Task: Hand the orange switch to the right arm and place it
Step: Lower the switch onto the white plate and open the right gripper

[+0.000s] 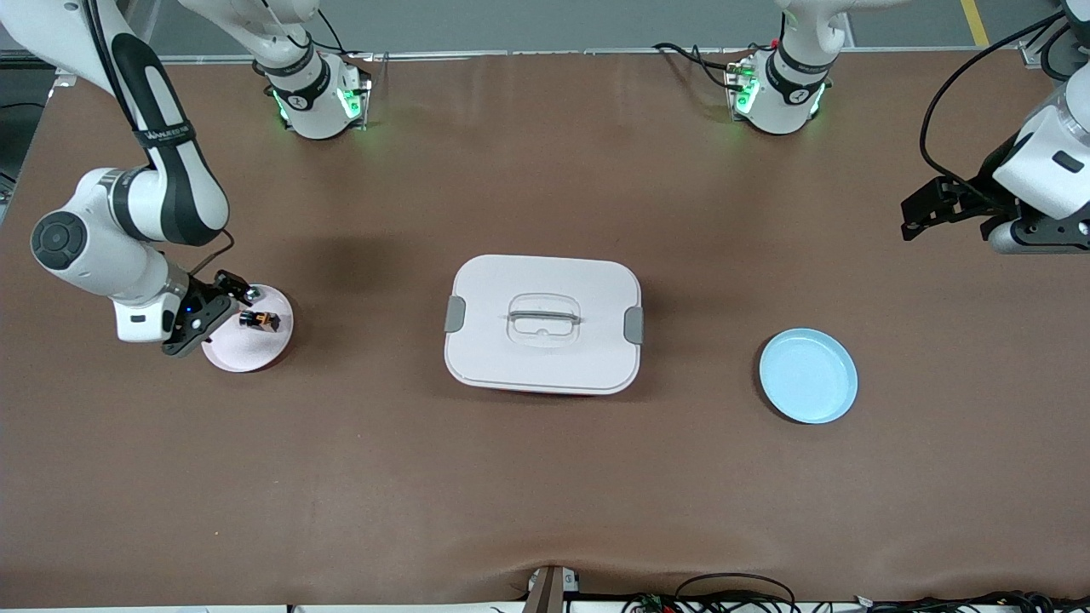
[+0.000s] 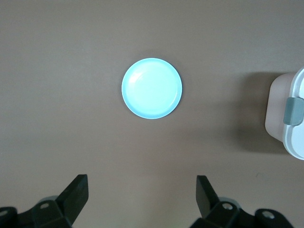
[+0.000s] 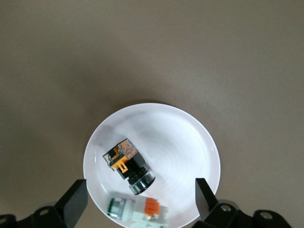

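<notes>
The orange switch (image 1: 258,320) (image 3: 128,166), a stubby black cylinder with an orange-brown end, lies on its side on a small pale pink plate (image 1: 255,353) (image 3: 180,142) toward the right arm's end of the table. My right gripper (image 1: 213,317) (image 3: 141,190) hangs open just over that plate, its fingers (image 3: 76,197) apart on either side of the switch and touching nothing. My left gripper (image 1: 909,219) (image 2: 142,187) waits open and empty in the air over the table's left-arm end.
A small pale part (image 3: 137,209) with orange and green bits lies on the same plate beside the switch. A white lidded box (image 1: 543,323) (image 2: 289,114) stands mid-table. A light blue plate (image 1: 809,375) (image 2: 152,88) sits toward the left arm's end, with nothing on it.
</notes>
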Controlling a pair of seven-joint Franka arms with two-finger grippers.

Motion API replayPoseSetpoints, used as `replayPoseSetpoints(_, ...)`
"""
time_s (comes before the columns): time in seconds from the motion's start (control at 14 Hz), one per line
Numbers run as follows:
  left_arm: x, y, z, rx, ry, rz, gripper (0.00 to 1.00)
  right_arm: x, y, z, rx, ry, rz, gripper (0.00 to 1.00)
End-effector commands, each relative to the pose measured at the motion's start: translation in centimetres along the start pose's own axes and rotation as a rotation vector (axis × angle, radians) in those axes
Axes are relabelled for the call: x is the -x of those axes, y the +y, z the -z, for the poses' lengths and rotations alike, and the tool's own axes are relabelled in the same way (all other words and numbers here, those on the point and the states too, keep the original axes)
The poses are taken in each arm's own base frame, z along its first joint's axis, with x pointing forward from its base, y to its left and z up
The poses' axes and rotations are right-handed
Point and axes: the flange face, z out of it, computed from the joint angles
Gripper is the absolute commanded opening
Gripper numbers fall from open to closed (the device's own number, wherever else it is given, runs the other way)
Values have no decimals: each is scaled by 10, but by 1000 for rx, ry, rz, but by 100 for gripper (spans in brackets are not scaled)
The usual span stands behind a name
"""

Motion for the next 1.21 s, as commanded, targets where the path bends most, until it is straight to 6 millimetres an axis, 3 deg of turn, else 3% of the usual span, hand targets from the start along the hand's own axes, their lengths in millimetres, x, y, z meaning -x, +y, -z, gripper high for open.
replayPoseSetpoints(0.0,-1,3,4,15,4,0,100,2,1,6,-8,-2,-363,100)
replayPoseSetpoints(0.29,-1,3,5,15,7,0,100,-6,1,13,-1,12,-731,100)
replayPoseSetpoints(0.5,0,2,6,15,9,0,100,-14,21,40,29,69,-757,100)
replayPoseSetpoints(0.71,0,1,7,17,10,3,100,-20,29,54,41,98,-761,100)
replayPoseSetpoints(0.93,0,0,7,16,10,5,100,-33,36,85,53,128,-754,100)
replayPoseSetpoints(1.14,0,-1,7,16,10,6,100,-49,39,137,31,71,-748,100)
